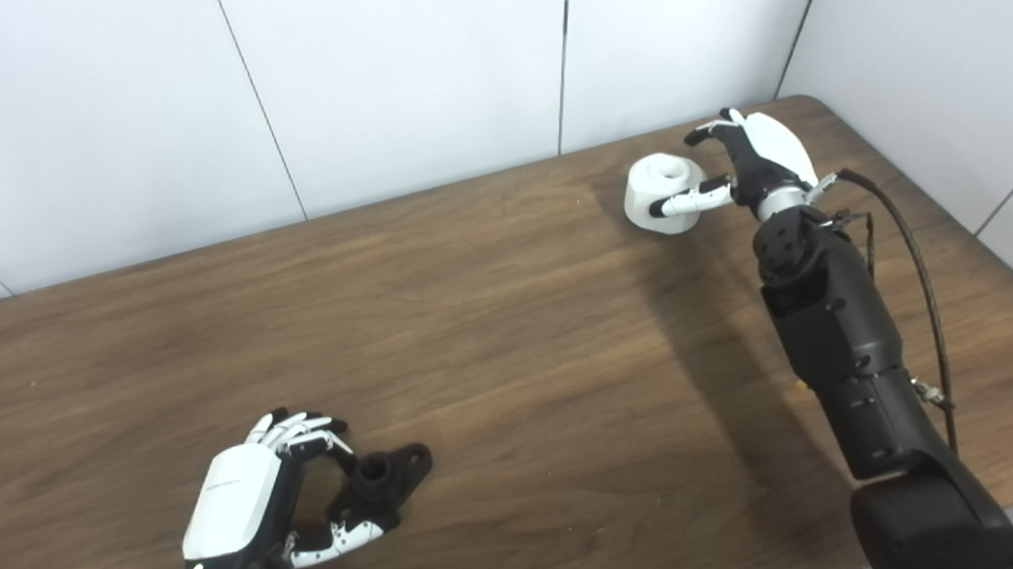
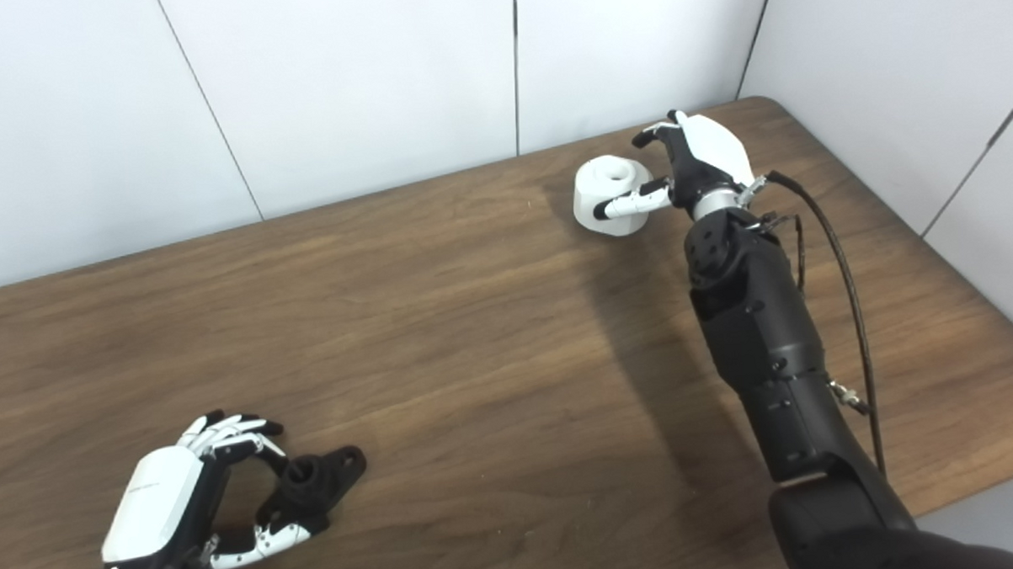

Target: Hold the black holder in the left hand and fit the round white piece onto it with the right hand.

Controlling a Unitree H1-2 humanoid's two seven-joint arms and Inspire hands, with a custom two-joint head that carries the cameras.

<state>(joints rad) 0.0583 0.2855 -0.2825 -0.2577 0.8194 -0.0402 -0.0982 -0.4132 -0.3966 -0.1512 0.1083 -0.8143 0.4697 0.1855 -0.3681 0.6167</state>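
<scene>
Near left, left hand point(image 1: 253, 504) curls loosely round the holder point(image 1: 383, 482); far right, right hand point(image 1: 742, 162) half-open, thumb against the white piece point(image 1: 659, 191); grip uncertain.

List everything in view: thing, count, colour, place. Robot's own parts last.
black holder: one, black, near left of the table, between the left hand's fingers and thumb.
round white piece: one, white, far right of the table, at the right hand.
table: one, brown wood grain, against the white wall panels.
cable: one, black, along the right arm.
left hand: one, white and black, around the holder.
right hand: one, white and black, around the white piece.
</scene>
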